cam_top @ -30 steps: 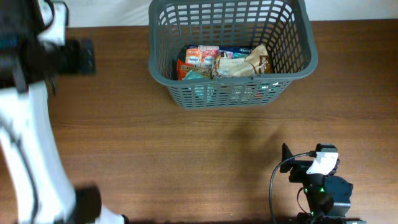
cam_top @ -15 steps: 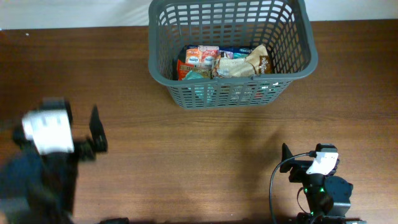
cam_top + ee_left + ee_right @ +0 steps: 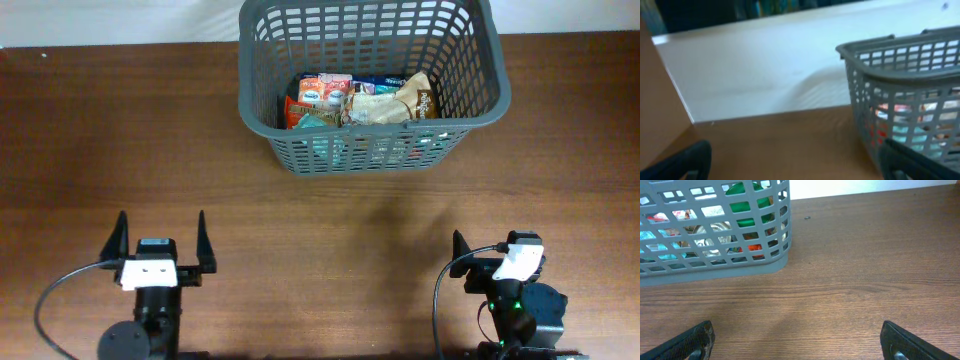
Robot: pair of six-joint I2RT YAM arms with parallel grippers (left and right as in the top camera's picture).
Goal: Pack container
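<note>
Currently left gripper [image 3: 160, 230] and right gripper [image 3: 797, 344] sit empty with jaws apart, container [image 3: 370, 127] well ahead; risk: a careless forward reach could snag its lattice wall.

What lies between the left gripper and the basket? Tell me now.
Only bare wooden tabletop lies between the left gripper and the grey shopping basket; the overhead view shows it, and the left wrist view agrees.
</note>
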